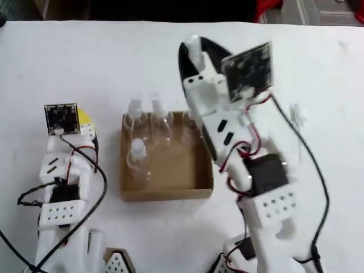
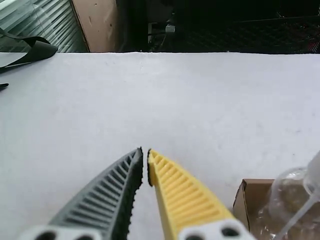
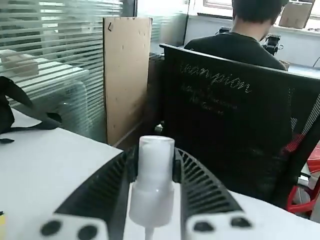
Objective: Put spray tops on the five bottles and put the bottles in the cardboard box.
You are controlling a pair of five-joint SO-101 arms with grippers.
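One spray top (image 3: 151, 187) is pinched upright in the right claw (image 3: 154, 156); the cardboard box (image 1: 165, 194) of bottles (image 1: 138, 154) lies below, behind it. Left claw (image 2: 145, 167) pressed together, empty. Best kept vertical until centred over a neck.

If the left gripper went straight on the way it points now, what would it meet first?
Likely only the bare table; the left gripper points across it toward the far edge. The box sits off to the side, outside that line.

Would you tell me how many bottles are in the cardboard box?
4: three bottles at the cardboard box's far wall, one nearer; the right arm over it may hide more.
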